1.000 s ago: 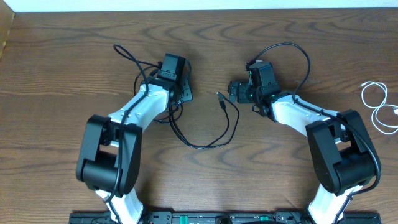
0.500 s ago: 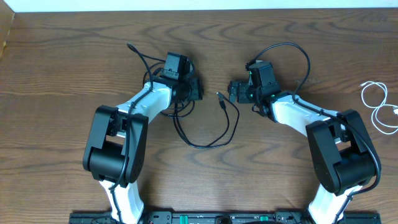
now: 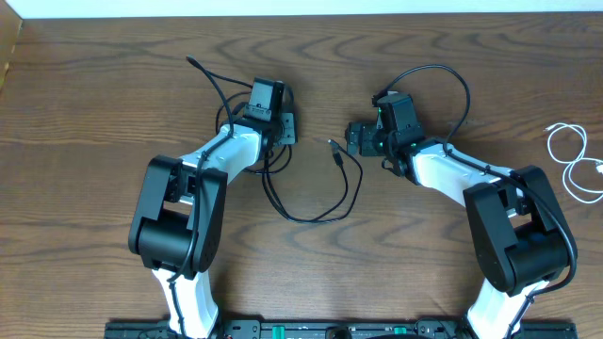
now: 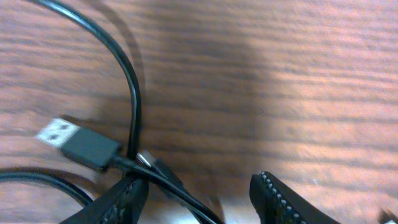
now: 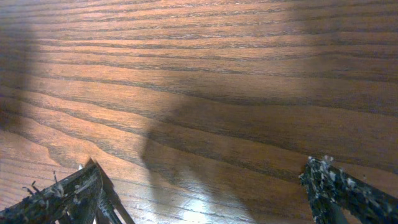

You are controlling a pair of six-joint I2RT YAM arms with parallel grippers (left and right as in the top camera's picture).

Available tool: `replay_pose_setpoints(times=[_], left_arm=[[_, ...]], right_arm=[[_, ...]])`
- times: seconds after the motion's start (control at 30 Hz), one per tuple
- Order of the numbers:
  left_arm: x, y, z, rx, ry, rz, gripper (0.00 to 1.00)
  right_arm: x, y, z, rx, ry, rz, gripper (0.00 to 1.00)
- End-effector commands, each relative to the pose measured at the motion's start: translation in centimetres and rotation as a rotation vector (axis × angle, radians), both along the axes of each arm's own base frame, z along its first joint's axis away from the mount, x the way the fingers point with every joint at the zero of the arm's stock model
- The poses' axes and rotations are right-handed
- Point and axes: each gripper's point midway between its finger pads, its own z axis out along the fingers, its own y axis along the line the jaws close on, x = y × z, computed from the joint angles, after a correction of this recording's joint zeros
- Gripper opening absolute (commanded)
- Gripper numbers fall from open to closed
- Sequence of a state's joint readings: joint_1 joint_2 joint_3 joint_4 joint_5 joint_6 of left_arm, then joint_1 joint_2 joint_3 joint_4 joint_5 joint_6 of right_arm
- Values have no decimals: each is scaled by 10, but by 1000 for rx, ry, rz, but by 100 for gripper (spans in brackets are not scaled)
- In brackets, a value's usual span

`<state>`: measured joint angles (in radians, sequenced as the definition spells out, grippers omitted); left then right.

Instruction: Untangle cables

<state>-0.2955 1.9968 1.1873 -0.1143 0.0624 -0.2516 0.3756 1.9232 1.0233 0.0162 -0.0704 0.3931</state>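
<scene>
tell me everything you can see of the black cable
The black cable is a thin, glossy, flexible cord lying slack on the wooden table. It bunches in loops under the left gripper, whose open fingers straddle a strand. From there it sweeps in a wide curve to a small plug near the right gripper. The left wrist view shows its silver-tipped USB plug.

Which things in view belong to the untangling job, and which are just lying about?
Job:
- black cable

Not the job:
- white cable
- right arm's own thick black wire
- wooden table
</scene>
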Motion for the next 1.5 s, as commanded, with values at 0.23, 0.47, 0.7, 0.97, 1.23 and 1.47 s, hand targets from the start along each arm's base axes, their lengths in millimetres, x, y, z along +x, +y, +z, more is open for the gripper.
replay_pose_setpoints(times=[0.23,0.47,0.7,0.97,1.23,1.47], left_arm=[[10,-14,5,5,-70,-20,60],[4,-37,4,5,-78,-72,62],[8,-41,8,-3,-100,-77,63],[20,-40,66,-33,-228,-57,66],[24,1,56,127,-225,103,66],[27,32,24,92,-153,252,65]], right_arm=[[-5,-2,-9,-22,16,3,99],[-5,-2,-9,-22,16,3,99],[-5,-2,-9,-23,16,3,99],[-5,-2,-9,-23,16,3,99],[-5,-2,-9,-23,16,3,99],[-5,-2,-9,-24,16,2,99]])
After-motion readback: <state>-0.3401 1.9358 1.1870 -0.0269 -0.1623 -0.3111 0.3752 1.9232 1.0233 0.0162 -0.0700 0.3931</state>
